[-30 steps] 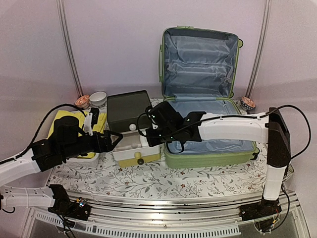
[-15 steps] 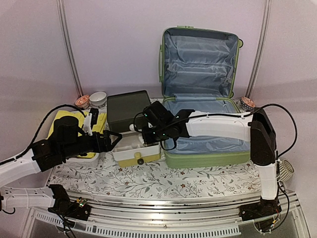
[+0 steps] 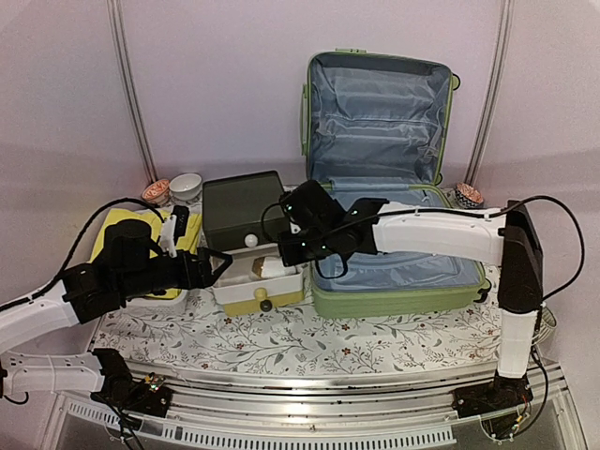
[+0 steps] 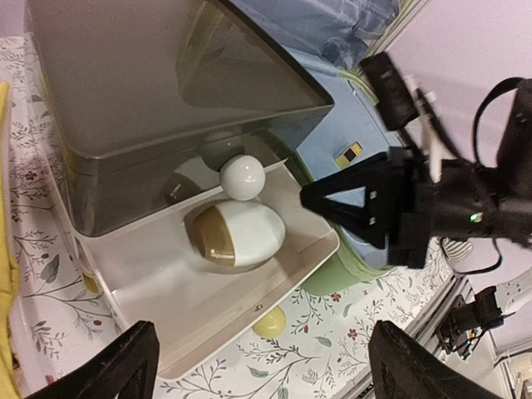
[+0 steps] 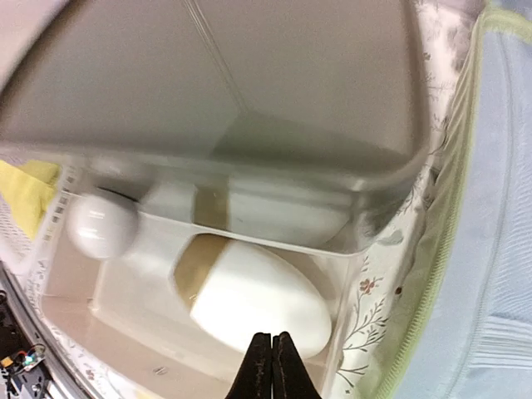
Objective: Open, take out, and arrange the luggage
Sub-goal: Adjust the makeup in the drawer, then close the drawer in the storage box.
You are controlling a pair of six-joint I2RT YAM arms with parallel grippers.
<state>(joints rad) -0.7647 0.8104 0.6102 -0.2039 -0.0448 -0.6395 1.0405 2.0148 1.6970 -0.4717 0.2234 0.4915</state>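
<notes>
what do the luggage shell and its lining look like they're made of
The luggage shell looks like rigid moulded plastic, matte light green; it holds its shape standing open. The lining seems thin fabric, pale blue, slightly shiny, visibly wrinkled.

Soft, even light falls from overhead and tints the plain back wall (image 3: 216, 84) pinkish lavender; nothing looks dim. The large light-green hard-shell suitcase (image 3: 375, 122) shows its pale blue lining evenly lit, and only faint shadows lie on the flower-printed tablecloth (image 3: 281, 342). The thin metal wall rails (image 3: 131, 103) lean near the sides of the overhead view, a wide-lens warp. From the left wrist, the picture is crisp, and the smoky grey translucent box lid (image 4: 166, 91) carries pale reflections. The right wrist view is soft all over, perhaps too close to focus. There the white-and-tan egg-shaped object (image 5: 249, 303) glares, and the right gripper (image 5: 272, 366), tips pinched together, is a dark silhouette.
</notes>
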